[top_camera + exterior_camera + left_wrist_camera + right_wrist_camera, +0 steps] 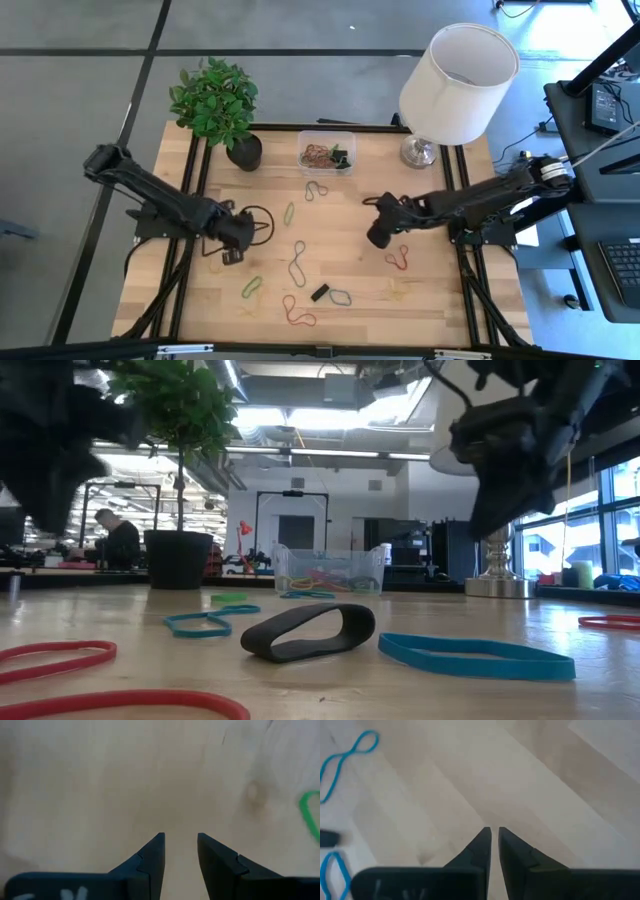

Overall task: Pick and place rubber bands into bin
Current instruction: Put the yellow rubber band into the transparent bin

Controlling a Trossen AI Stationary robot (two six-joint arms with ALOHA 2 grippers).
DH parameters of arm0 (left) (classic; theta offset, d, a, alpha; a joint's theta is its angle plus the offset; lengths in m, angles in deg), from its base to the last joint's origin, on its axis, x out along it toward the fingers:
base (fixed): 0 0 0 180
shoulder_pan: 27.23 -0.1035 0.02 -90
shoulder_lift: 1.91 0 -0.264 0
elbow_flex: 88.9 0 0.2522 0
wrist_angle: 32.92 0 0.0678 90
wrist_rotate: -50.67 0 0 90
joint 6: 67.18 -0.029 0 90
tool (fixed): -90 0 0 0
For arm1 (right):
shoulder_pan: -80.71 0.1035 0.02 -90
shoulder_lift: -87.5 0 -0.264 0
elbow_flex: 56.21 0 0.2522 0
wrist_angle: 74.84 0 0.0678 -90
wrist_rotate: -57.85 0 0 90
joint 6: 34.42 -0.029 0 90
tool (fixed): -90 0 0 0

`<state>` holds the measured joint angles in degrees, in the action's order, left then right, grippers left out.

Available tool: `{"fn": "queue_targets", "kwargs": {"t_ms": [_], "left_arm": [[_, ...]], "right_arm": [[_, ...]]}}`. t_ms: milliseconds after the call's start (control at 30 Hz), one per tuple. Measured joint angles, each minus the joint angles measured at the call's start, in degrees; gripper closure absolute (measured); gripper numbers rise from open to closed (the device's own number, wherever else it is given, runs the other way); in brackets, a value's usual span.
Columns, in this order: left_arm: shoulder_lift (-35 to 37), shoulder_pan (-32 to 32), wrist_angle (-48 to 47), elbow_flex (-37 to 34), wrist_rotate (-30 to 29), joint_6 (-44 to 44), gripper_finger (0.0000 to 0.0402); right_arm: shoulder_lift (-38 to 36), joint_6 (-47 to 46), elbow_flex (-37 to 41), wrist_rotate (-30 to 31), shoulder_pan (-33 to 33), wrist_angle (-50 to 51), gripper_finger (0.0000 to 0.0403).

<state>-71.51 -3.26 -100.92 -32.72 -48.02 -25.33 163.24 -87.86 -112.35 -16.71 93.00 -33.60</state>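
Pale wood grain is shown by the table (430,300), rubber bands (298,262) are seen in red, blue, green, yellow and black, the bin (327,152) is clear, the plant (213,98) green in a black pot (245,152), the lampshade (458,82) white.

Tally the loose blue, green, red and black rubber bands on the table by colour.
blue rubber bands: 3
green rubber bands: 2
red rubber bands: 2
black rubber band: 1
Total: 8, leaving out faint yellowish ones, a thin dark loop and the bin's contents.

Plant pot (244,152) & lamp (455,85) flank bin (326,152); front approach open.
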Motion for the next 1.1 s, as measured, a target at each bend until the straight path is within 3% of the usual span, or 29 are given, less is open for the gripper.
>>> {"fn": "queue_targets", "kwargs": {"t_ms": [200, 433, 600, 867, 1000, 1100], "left_arm": [[-5.32, 4.77, -0.42, 0.04, 11.33, 15.48, 0.0292], [-9.51, 9.31, 0.03, 0.04, 16.32, 27.27, 0.0291], [-12.33, 11.66, 0.06, 0.04, 20.32, 30.87, 0.0258], [-17.57, 14.23, 2.88, 0.02, 19.8, 32.81, 0.0168], [-21.23, 15.72, 6.48, 0.22, 20.35, 31.95, 0.0159], [-23.67, 16.61, 6.7, 0.57, 21.1, 31.85, 0.0173]], "right_arm": [[-1.72, 3.78, 0.73, 0.02, 2.18, 0.79, 0.0364], [-1.72, 7.64, 0.75, 0.02, 3.34, 0.84, 0.0364], [-1.72, 9.24, 0.75, 0.02, 4.14, 0.86, 0.0364], [-1.72, 10.24, 0.75, 0.02, 4.86, 0.76, 0.0364], [-1.72, 10.15, 0.75, 0.0, 4.86, 0.6, 0.0364], [-1.71, 9.18, 0.75, -0.02, 4.86, 0.55, 0.0364]]}}
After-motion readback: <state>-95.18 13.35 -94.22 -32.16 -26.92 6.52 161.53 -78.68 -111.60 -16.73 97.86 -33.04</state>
